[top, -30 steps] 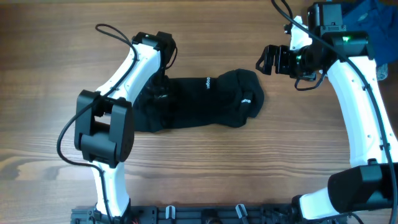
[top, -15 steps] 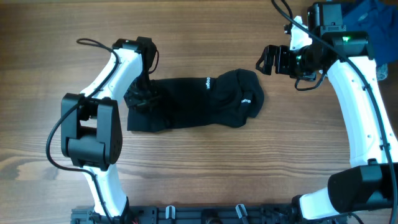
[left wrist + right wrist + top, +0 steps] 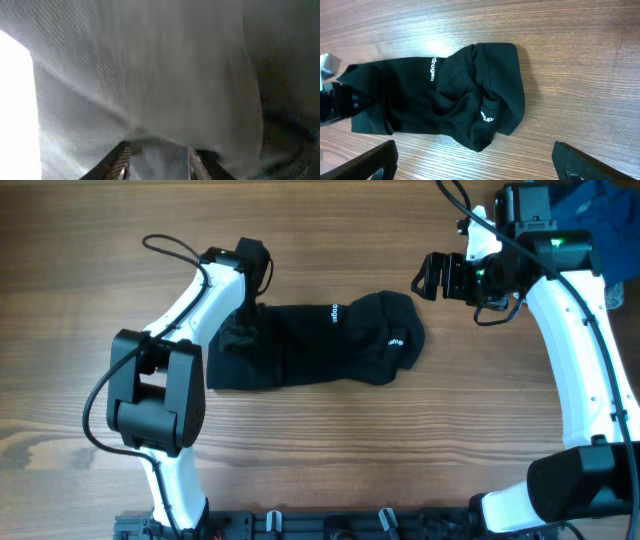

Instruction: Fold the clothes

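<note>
Clothes (image 3: 310,350): one black garment on one table (image 3: 300,460)

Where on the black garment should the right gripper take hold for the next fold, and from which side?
Probably the rounded right end of the black garment, by the white logo, approached from the right. That end lies doubled into a thick edge and faces the open right gripper, while the left gripper covers the other end.

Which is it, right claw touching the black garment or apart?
Apart. Right wrist view: the open right claw hangs above, bare table showing between its fingers and the black garment.
</note>
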Tool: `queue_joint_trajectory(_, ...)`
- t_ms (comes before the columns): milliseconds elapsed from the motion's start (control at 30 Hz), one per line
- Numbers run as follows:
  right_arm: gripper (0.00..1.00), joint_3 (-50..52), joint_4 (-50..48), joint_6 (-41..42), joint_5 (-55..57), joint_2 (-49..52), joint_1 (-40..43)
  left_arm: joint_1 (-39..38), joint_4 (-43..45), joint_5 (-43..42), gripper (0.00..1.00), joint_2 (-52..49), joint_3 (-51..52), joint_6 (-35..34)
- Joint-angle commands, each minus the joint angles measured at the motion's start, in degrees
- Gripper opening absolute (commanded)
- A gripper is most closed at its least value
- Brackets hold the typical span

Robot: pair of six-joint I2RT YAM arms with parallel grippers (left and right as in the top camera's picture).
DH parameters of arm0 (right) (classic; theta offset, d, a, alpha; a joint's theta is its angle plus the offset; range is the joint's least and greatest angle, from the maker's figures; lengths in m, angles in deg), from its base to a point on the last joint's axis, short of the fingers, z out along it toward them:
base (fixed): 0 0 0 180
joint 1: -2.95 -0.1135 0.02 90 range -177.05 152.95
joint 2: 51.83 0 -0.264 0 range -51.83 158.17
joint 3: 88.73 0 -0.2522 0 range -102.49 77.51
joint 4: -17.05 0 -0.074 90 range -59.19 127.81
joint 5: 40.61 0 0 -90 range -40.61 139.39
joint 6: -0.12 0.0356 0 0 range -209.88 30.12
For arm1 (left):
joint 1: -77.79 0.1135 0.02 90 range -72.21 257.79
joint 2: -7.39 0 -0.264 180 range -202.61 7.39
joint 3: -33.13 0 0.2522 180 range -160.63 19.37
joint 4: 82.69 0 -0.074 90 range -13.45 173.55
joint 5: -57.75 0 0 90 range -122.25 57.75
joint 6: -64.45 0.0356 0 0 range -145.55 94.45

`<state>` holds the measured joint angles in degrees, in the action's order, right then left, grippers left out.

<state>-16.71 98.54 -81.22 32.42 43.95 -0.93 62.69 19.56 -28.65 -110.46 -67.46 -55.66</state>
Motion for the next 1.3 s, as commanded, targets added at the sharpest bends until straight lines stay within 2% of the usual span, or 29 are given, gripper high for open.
queue_joint_trajectory(0, 1.0, 0.17, -0.09, -0.76, -1.11, 0.42, -0.15, 0.42, 6.23, 3.39, 0.38, 1.46, 0.04, 3.89)
queue_joint_trajectory(133, 0.99, 0.17, 0.83, -0.79, -1.11, 0.42, -0.15, 0.42, 10.64, -3.37, 0.38, 0.79, 0.04, 4.63)
queue_joint_trajectory(333, 1.0, 0.17, 0.9, -1.03, -1.11, 0.42, -0.15, 0.85, 14.14, 0.17, 0.38, 0.96, -0.31, 6.34)
queue_joint_trajectory(467, 1.0, 0.17, 0.87, -1.01, -1.09, 0.42, -0.15, 0.85, 13.57, 3.13, 0.4, 6.45, -0.31, 6.34)
queue_joint_trajectory(533, 1.0, 0.17, 0.87, -1.03, -1.09, 0.42, -0.15, 0.85, 12.81, 5.07, 0.51, 10.36, -0.31, 6.32)
queue_joint_trajectory(567, 1.0, 0.17, 0.87, -1.03, -1.09, 0.42, -0.15, 0.98, 12.22, 5.84, 0.61, 11.69, -0.31, 6.34)
queue_joint_trajectory(667, 1.0, 0.17, 0.85, -1.03, -1.09, 0.42, -0.15, 2.95, 7.26, 5.92, 1.0, 13.16, -0.28, 6.32)
queue_joint_trajectory(733, 1.0, 0.17, 0.85, -1.01, -1.11, 0.42, -0.15, 5.05, 5.84, 5.55, 1.0, 13.03, 0.46, 6.34)
queue_joint_trajectory(867, 0.99, 0.17, 0.61, -1.01, -1.11, 0.44, -0.15, 10.56, 6.62, -2.43, 1.0, 12.94, 3.32, 8.9)
queue_joint_trajectory(1100, 1.0, 3.93, -4.68, -0.94, -1.11, 1.99, -0.2, 16.13, 15.85, -8.33, 1.0, 12.85, 14.62, 9.16)
queue_joint_trajectory(1200, 1.0, 6.95, -5.86, -0.52, -1.11, 3.43, -0.2, 16.9, 18.47, -13.53, 1.0, 12.81, 17.42, 13.29)
queue_joint_trajectory(1267, 1.0, 8.66, -6.88, 0.52, -1.11, 4.2, -0.2, 16.87, 20.11, -14.53, 1.0, 12.81, 18.6, 13.44)
